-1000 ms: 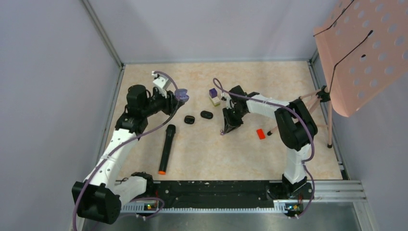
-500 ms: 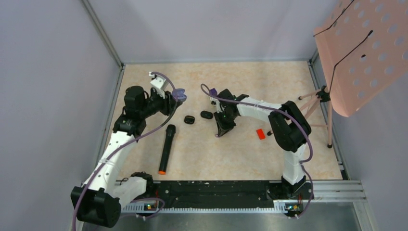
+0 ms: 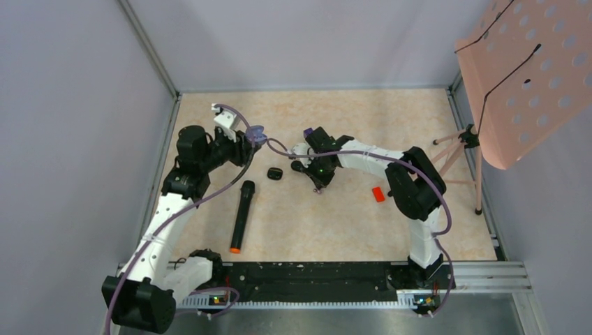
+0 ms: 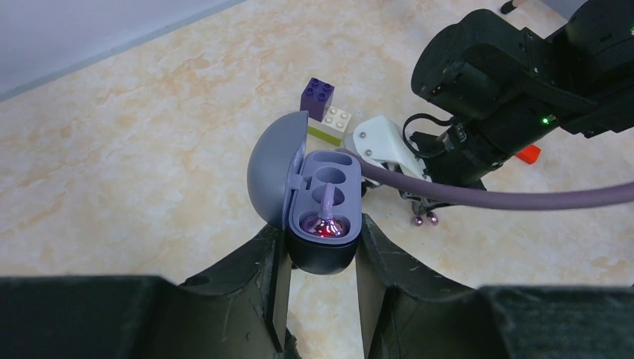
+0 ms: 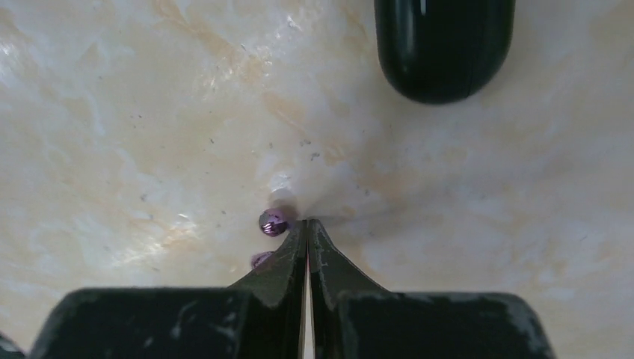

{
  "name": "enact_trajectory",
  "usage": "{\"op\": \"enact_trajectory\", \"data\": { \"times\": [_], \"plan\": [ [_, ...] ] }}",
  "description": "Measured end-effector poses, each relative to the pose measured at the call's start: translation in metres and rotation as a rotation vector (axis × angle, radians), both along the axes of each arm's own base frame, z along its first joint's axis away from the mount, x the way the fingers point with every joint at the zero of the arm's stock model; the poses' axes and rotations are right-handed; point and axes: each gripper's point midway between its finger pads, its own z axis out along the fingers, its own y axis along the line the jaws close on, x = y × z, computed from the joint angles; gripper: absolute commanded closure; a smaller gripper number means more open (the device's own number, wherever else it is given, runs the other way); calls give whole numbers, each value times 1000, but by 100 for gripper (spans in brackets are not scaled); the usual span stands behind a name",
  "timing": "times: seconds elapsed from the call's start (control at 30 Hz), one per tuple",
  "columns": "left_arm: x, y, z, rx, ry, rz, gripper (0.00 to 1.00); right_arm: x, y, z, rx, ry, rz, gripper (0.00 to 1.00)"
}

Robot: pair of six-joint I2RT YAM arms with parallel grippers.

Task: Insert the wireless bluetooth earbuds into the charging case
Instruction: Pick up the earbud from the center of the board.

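Observation:
My left gripper (image 4: 321, 247) is shut on the charging case (image 4: 271, 176), held above the table with its grey lid swung open. A shiny purple earbud (image 4: 324, 224) with a stem sits in the near well, and the far well (image 4: 329, 173) is empty. In the top view the case (image 3: 257, 132) hangs at the left gripper's tip. My right gripper (image 5: 307, 222) is shut, tips down on the table, with nothing between them. A small shiny purple piece (image 5: 273, 221) lies just left of the tips, touching the left finger's side; a second purple bit (image 5: 262, 259) shows behind it.
Two black oval pods lie close by, one (image 3: 275, 173) left of the right gripper, one (image 5: 445, 45) just beyond its tips. A black microphone (image 3: 241, 215), a red block (image 3: 378, 194), purple and pale bricks (image 4: 323, 111) and a pink stand (image 3: 520, 77) on tripod legs are around.
My right arm has swung left toward the black pods and its jaws have closed. My left arm has drifted slightly left and back, still holding the case.

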Motion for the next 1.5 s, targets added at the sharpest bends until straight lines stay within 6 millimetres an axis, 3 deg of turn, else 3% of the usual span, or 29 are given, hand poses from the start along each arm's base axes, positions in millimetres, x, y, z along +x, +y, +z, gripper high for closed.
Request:
{"op": "enact_trajectory", "data": {
  "times": [0.17, 0.33, 0.53, 0.77, 0.93, 1.1, 1.27, 1.5],
  "plan": [
    [2, 3, 1, 1, -2, 20, 100, 22, 11, 3, 41, -188, 336, 96],
    [1, 4, 9, -1, -21, 22, 100, 21, 9, 4, 49, -274, 521, 89],
    [-2, 6, 27, -3, -72, 25, 100, 29, 10, 26, 74, -292, 393, 88],
    [-1, 11, 27, 2, -63, 46, 100, 38, 17, 55, 219, -249, 272, 85],
    [1, 18, 27, 1, -54, 71, 100, 53, 39, 68, 294, -223, 275, 76],
    [3, 27, 24, 1, -36, 101, 100, 54, 53, 53, 326, -149, 280, 75],
    [2, 33, 26, 0, -42, 119, 100, 38, 46, 26, 283, -38, 287, 74],
    [0, 35, 30, -2, -54, 127, 100, 28, 37, 13, 243, 17, 312, 74]
  ]
}}
